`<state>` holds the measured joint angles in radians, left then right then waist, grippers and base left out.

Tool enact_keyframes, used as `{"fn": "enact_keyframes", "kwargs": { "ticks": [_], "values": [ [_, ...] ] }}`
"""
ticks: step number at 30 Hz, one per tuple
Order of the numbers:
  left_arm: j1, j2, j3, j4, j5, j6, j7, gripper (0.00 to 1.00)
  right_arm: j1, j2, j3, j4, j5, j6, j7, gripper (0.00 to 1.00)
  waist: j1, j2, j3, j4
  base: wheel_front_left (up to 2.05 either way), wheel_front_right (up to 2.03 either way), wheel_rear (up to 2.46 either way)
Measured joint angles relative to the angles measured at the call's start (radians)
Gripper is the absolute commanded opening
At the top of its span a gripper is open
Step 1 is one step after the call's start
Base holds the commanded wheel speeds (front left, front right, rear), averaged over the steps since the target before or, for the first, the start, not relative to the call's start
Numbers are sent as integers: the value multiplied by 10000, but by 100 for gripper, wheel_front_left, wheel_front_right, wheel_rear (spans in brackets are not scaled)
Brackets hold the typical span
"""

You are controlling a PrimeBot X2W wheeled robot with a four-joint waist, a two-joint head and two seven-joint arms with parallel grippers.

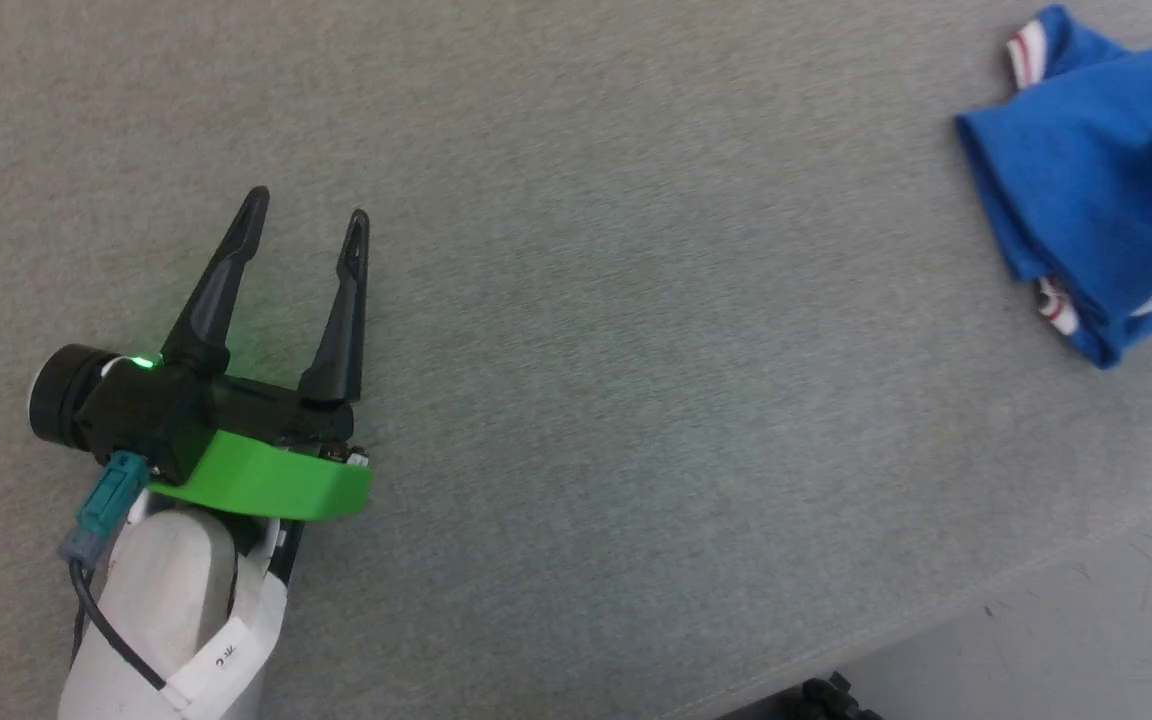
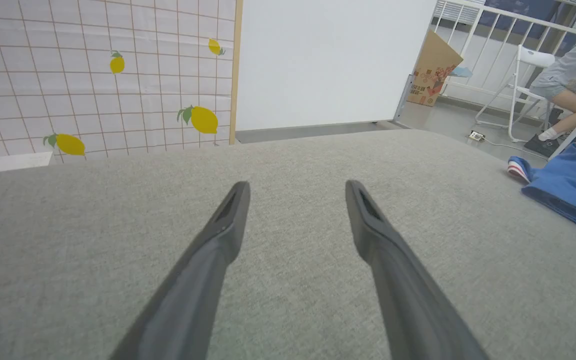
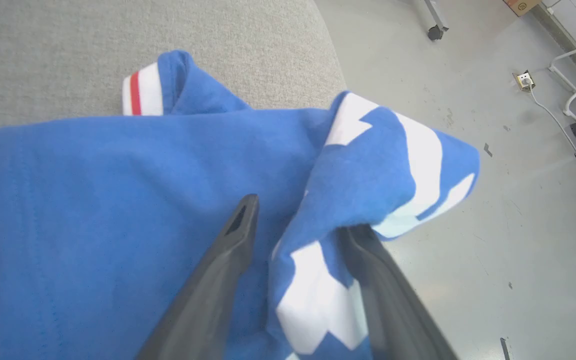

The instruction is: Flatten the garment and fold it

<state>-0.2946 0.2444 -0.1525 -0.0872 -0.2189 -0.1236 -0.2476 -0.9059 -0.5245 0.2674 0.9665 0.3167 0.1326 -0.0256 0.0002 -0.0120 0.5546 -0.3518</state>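
Blue jersey (image 1: pixel 1076 190) bunched at right edge of grey table (image 1: pixel 636 300). Right gripper (image 3: pixel 300 215) there, fingers apart, fold draped between, not clamped. Left gripper (image 1: pixel 309 204) over table's left side, wide open, empty.

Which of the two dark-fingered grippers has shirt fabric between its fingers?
The right gripper: a fold of the bright blue jersey shirt with white print sits between its spread fingers. The left gripper stands open over bare grey fabric surface.

A grey fabric-covered table (image 1: pixel 636 300) bears a bunched bright blue jersey shirt (image 1: pixel 1066 190), white-and-red sleeve trim showing, at two o'clock in the head view.
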Motion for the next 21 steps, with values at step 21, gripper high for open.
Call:
{"fn": "enact_keyframes", "kwargs": {
  "ticks": [21],
  "values": [
    [2025, -709, 627, 807, -495, 418, -69, 100, 1539, -941, -2184, 2665, -1814, 0, -1854, 100, -2, 0, -2354, 565, 0, 0, 0]
  ]
}}
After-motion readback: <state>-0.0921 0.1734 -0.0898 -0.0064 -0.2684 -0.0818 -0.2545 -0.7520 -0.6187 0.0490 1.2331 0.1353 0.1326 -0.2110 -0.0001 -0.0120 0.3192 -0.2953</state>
